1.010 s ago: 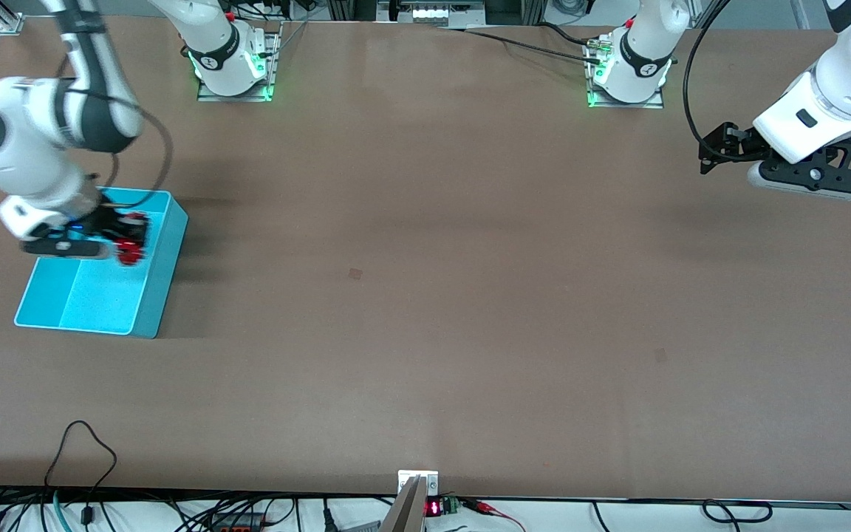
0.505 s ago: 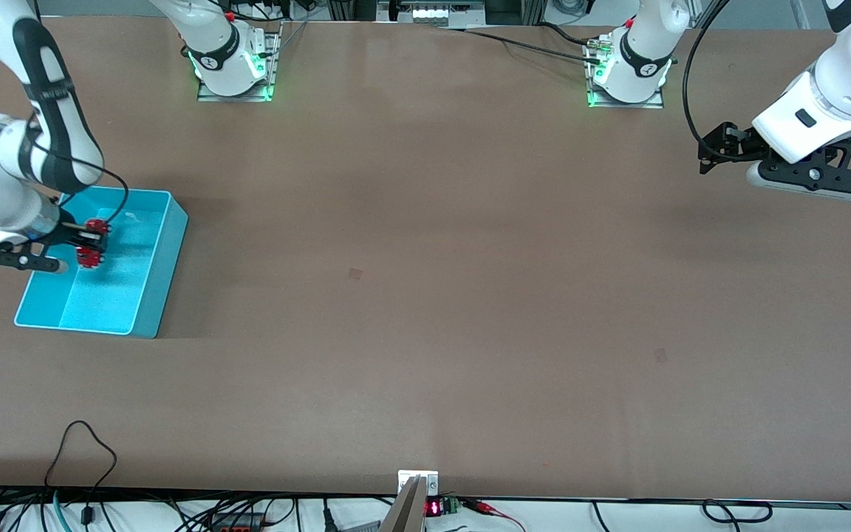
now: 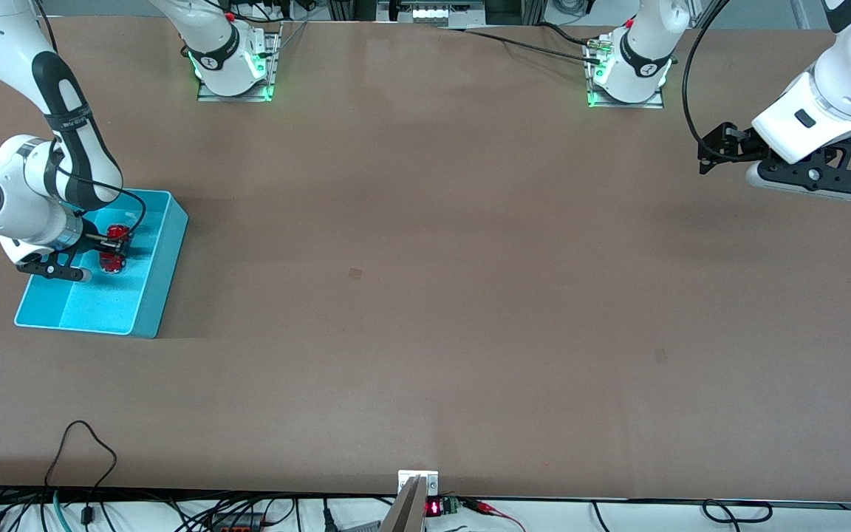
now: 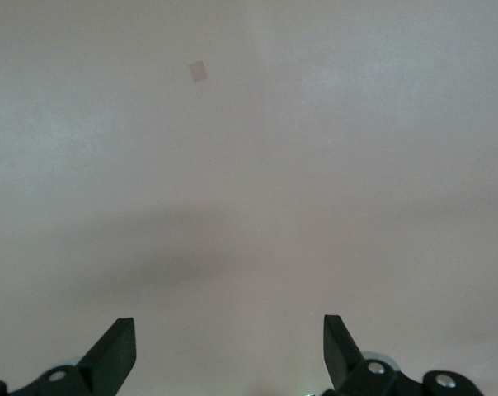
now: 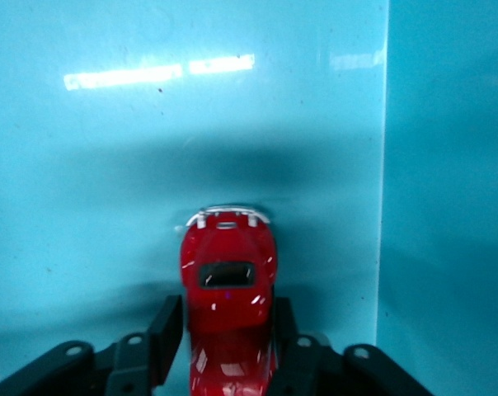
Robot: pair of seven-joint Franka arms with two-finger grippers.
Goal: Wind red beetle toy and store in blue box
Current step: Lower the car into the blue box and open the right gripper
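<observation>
The blue box (image 3: 151,281) stands at the right arm's end of the table. My right gripper (image 3: 106,248) is down inside it, shut on the red beetle toy (image 3: 110,262). In the right wrist view the toy (image 5: 228,289) sits between my fingers (image 5: 168,330), its silvery bumper pointing along the box's floor (image 5: 109,165), close to one wall (image 5: 447,165). I cannot tell if it touches the floor. My left gripper (image 3: 705,155) waits open and empty over bare table at the left arm's end; it also shows in the left wrist view (image 4: 228,346).
Both arm bases (image 3: 233,66) (image 3: 629,70) stand along the table's edge farthest from the front camera. A small dark mark (image 3: 355,273) lies mid-table. Cables (image 3: 78,451) hang at the edge nearest the front camera.
My right gripper has carried the toy about over the box and come lower into it. The left arm has not moved.
</observation>
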